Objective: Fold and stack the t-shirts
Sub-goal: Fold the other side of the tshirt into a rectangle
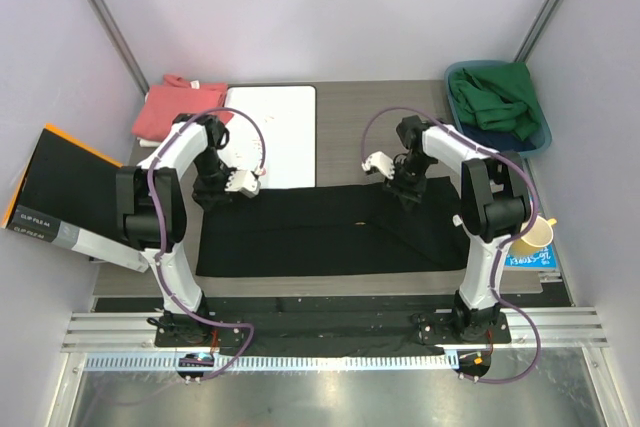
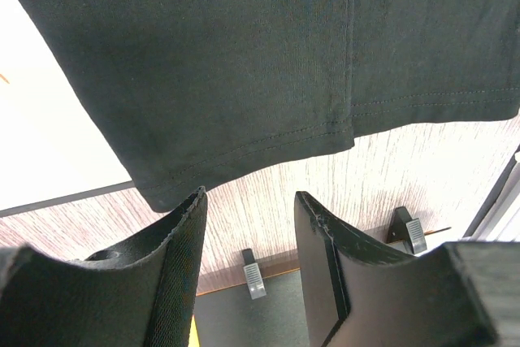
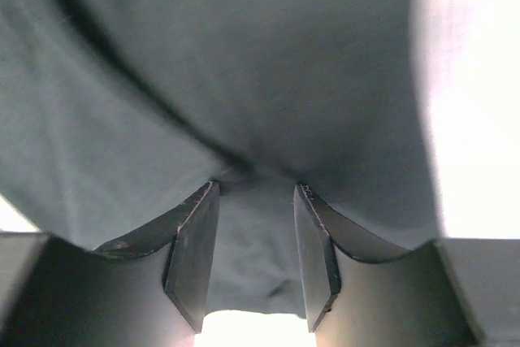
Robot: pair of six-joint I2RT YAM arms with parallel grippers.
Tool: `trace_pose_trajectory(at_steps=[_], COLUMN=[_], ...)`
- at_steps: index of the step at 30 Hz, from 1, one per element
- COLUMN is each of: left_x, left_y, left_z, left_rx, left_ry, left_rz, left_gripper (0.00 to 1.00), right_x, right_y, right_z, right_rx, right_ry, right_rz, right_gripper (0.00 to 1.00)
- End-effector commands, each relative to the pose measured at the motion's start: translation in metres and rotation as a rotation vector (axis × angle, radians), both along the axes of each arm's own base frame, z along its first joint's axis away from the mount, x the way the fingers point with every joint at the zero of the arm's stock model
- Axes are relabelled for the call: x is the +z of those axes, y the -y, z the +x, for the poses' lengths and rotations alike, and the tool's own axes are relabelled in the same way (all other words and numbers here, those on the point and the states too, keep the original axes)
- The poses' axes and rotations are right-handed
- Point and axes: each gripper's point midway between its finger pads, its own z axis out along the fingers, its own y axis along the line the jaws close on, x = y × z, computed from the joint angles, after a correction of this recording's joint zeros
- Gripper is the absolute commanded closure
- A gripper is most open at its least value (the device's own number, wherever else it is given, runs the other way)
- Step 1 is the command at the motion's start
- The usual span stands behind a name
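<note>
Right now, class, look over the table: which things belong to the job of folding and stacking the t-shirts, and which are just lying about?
Part of the job:
- black t-shirt, laid out in the middle
- salmon-pink t-shirt, far left corner

Just lying about:
- white board
- black box with orange edge
- blue basket holding green cloth
- yellow cup

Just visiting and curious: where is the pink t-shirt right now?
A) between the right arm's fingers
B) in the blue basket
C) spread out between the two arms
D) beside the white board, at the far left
D: the pink t-shirt lies folded beside the white board; the blue basket holds green cloth.
</note>
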Motion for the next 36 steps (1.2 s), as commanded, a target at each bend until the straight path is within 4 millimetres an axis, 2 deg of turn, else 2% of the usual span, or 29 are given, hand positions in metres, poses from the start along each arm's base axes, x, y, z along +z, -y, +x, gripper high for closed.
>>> trace_pose_trajectory(at_steps=[1,4,8,13,16,24,31,36], left_x=[0.006,0.006,0.005,0.003,0.004,0.003,0.002,0.001], left_y=[0.004,0.005,0.003,0.004,0.004,0.006,0.007,0.007], left_z=[0.001,0.0,-0.001,0.001,0.003,0.004,0.006,0.008], left_rx=[0.016,0.024,0.03,0.032,0.029,0.027,0.021,0.019], left_ry=[0.008,0.01,0.011,0.011,0.013,0.012,0.014,0.016], left_rz=[-0.012,-0.014,-0.008,-0.008,-0.01,-0.013,-0.014,-0.014], left_gripper=[0.52,0.52,0.52,0.52,0.52,0.52,0.52,0.52], right_x=[0.005,0.007,0.009,0.016,0.02,0.021,0.015,0.009], right_y=[-0.015,-0.014,-0.013,-0.008,-0.006,-0.016,-0.026,-0.026], right_z=[0.037,0.044,0.031,0.008,0.002,0.01,0.003,-0.004], right_rx=[-0.035,-0.029,0.018,0.092,0.114,0.088,0.109,0.114], right_ry=[0.072,0.082,0.031,-0.047,-0.062,-0.047,-0.075,-0.095], right_rz=[0.057,0.062,0.06,0.052,0.044,0.076,0.083,0.075], right_gripper=[0.53,0.55,0.61,0.58,0.57,0.6,0.6,0.59])
